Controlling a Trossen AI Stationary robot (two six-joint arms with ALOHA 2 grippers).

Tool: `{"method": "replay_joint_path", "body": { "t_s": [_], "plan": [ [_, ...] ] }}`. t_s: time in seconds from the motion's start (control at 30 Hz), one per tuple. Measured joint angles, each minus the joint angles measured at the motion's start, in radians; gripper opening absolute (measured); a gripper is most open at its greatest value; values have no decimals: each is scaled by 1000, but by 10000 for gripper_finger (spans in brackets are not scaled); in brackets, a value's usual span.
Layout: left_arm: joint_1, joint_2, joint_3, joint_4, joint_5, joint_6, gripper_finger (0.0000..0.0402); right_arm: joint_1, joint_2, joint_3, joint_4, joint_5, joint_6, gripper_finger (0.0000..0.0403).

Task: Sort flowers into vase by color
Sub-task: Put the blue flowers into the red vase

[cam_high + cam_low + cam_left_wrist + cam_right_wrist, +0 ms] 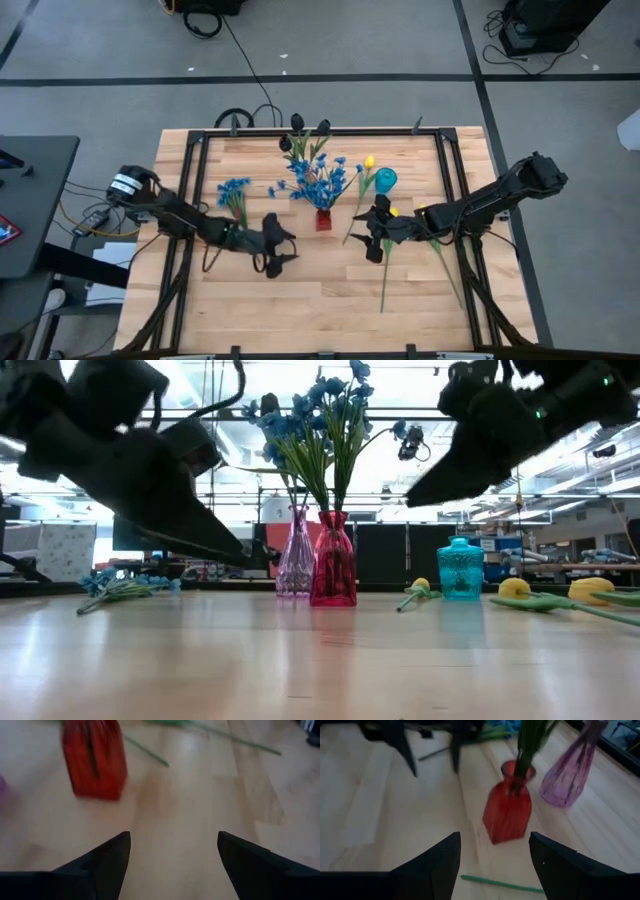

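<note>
High view: the left gripper is hovering left of centre over the wooden table, its fingers spread and grasping nothing. The right gripper is sitting right of centre, jaws likewise parted and empty, above a green stem that is running toward the lower edge. The red vase is standing at centre, holding the blue flowers. A second bunch of blue blossoms is lying at left-centre. The teal vase is standing upper right of centre, with a yellow tulip just beside it. Dark tulips are showing near the top edge.

Low view: the red vase and a purple vase are standing side by side at centre, the teal vase to their right. Loose blue blossoms are lying at left; yellow tulips are lying at right.

Left wrist view: both dark fingers are standing wide apart, released, with the red vase in the upper left.

Right wrist view: the fingers are standing apart, empty; the red vase is at centre, the purple vase at upper right, a green stem lying at bottom centre.
</note>
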Motion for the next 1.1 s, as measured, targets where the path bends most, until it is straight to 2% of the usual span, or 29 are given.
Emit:
{"method": "replay_joint_path", "body": {
  "t_s": [0.07, 0.27, 0.4, 0.53, 0.7, 0.9, 1.1],
  "plan": [
    [-19, -21, 56, -157, 4, -75, 296, -1, -1, -27, 18, 2, 5, 245],
    [-50, -112, 221, -782, 25, -375, 276, 8, -16, -49, 50, 6, -14, 245],
    [-63, -131, 293, -1057, -6, -658, 262, 14, -19, -50, 73, 17, -79, 245],
    [-63, -135, 319, -1199, 8, -907, 246, 13, -6, -49, 106, 37, -117, 245],
    [-63, -134, 317, -1368, 31, -1087, 223, 20, 21, -50, 116, 27, -126, 245],
    [-62, -133, 319, -1462, 26, -1245, 205, 55, 65, -50, 103, -4, -143, 245],
    [-53, -118, 319, -1507, -59, -1343, 202, 80, 66, -50, 84, -3, -197, 245]
  ]
}}
